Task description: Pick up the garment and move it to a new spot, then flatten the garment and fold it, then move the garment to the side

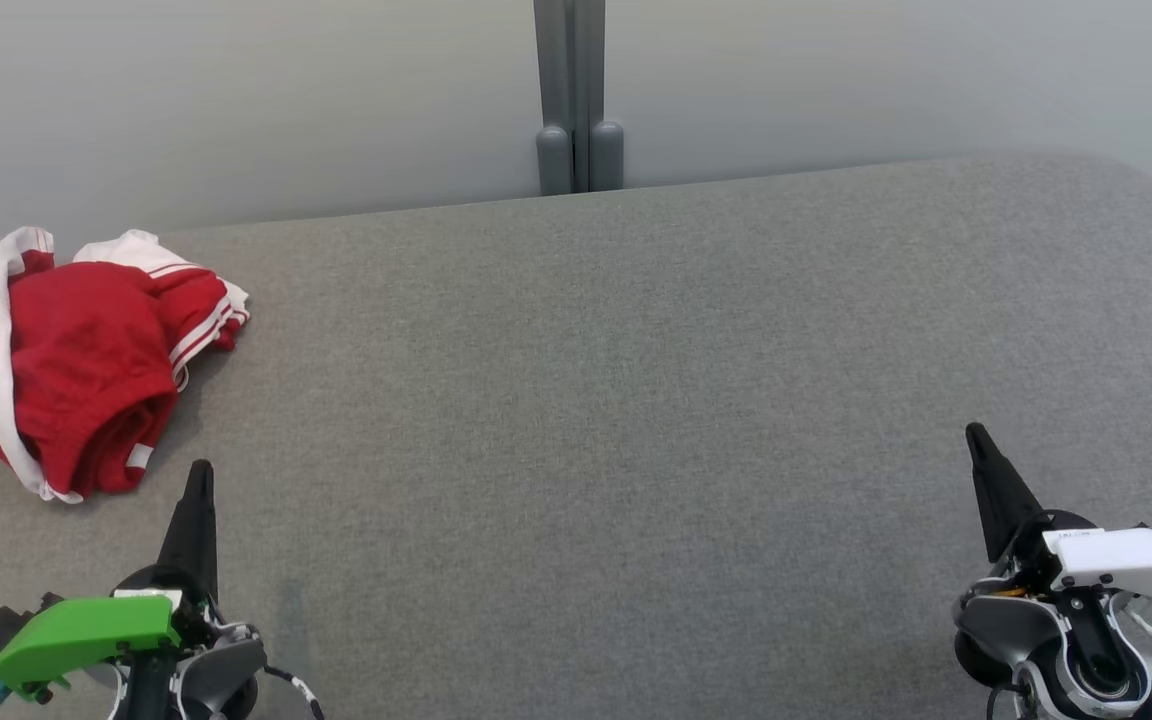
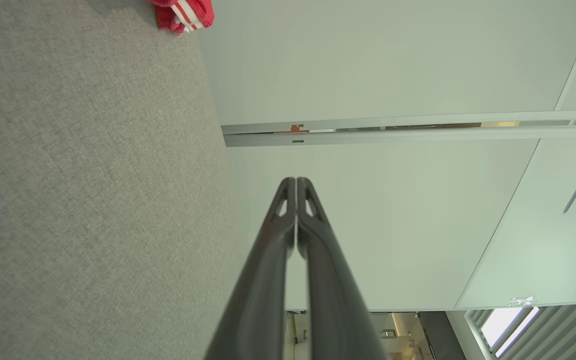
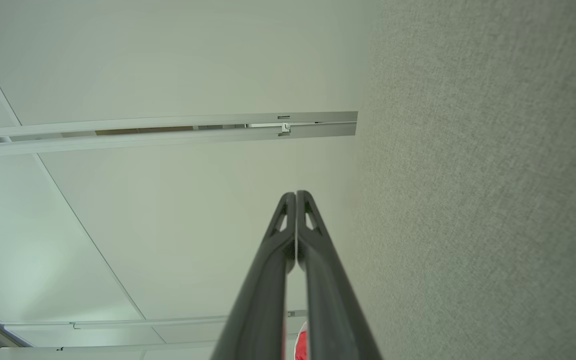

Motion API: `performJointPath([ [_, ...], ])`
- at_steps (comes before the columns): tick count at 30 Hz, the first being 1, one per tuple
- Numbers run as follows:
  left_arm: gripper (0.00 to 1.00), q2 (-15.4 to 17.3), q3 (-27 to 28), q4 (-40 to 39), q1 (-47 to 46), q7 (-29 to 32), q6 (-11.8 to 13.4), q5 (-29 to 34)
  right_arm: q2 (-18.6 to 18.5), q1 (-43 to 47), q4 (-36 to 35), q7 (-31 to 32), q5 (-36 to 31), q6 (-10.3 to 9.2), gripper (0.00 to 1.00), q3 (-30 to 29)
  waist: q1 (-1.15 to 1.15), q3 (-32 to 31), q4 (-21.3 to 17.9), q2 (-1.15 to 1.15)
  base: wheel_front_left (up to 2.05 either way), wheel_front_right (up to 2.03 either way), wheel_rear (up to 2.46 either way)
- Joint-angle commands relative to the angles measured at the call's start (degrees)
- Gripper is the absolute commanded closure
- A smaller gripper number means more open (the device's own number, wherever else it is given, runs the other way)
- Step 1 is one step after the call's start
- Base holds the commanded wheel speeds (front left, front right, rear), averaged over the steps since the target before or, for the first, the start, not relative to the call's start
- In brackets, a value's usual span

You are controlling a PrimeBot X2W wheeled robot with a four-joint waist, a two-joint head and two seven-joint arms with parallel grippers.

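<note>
The garment (image 1: 76, 360), red with white stripes and trim, lay crumpled in a loose heap at the far left of the grey surface (image 1: 596, 400), close to its rear edge, neither flattened nor folded. A striped corner of it appeared at the top of the left wrist view, resting on the same grey cloth. Your left hand (image 1: 200, 475) stood nearest to it, just on the near side of the heap and apart from it, fingers pointing away from the robot. Its two dark fingers (image 2: 313, 260) were pressed together along their length, tips meeting, with nothing between them. A green cover (image 1: 86, 630) sat on that wrist. Your right hand (image 1: 976, 435) was well apart from the garment, at the opposite side of the surface, under a white cover (image 1: 1126, 560). Its fingers (image 3: 318, 270) were likewise closed tip to tip and held nothing. Neither hand touched the surface. Behind the surface rose a pale partition (image 1: 236, 100), divided by a grey upright post (image 1: 576, 90).
</note>
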Motion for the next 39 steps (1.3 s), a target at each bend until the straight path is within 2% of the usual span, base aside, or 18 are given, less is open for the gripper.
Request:
performJointPath([
  [1, 0.00, -0.02, -0.02, 0.15, 0.06, -0.02, 0.02, 0.01, 0.04, 0.08, 0.17, -0.02, -0.04, 0.00, 0.00, 0.02, 0.00, 0.00, 0.00, 0.00, 0.00, 0.00, 0.00],
  [11, 0.00, -0.30, -2.06, 1.04, 1.62, -2.07, 0.07, 0.91, 0.41, 1.83, 1.42, -2.02, -0.87, -0.01, 0.00, 1.35, 0.00, 0.07, 0.01, 0.00, 0.00, 0.00, 0.00],
  [18, 0.00, -0.25, -3.47, 0.28, 1.51, -3.99, 0.07, 4.02, 0.34, 1.79, 0.99, -3.95, -4.09, -0.01, 0.00, 1.53, 0.00, 0.23, 0.06, 0.00, 0.00, 0.00, 0.00],
  [39, 0.00, -0.11, -8.09, -5.69, 0.93, -8.90, 3.46, 23.64, 0.18, 2.28, -4.70, -8.90, -26.03, 0.00, 0.00, 3.06, 0.00, 1.01, 0.24, 0.00, 0.00, 0.00, 0.00],
])
